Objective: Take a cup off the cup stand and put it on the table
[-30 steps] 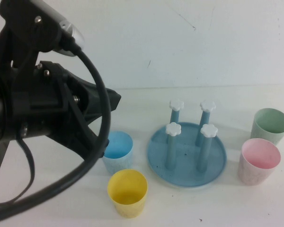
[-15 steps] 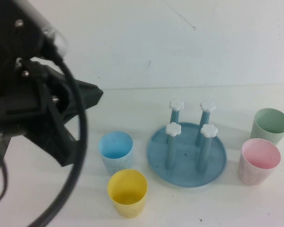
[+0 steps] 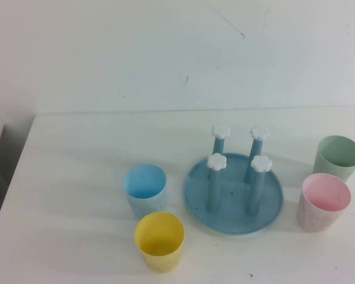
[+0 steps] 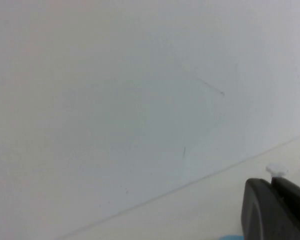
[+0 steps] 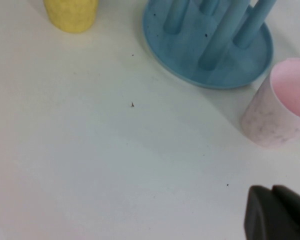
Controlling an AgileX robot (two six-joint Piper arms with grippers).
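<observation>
Yellow cup [image 3: 160, 241] stands lower centre on the surface [image 3: 77, 154], off the cup stand [image 3: 234, 192]. Left tool [image 4: 277, 210] and right tool [image 5: 275, 212] peek in; both closed, empty. You keep them clear.

No text, label, brand, number or sign can be read anywhere: the cups, the cup stand [image 3: 233, 195], the table [image 3: 77, 154] and the wall are all plain, marked only by small dark specks and scratches.
</observation>
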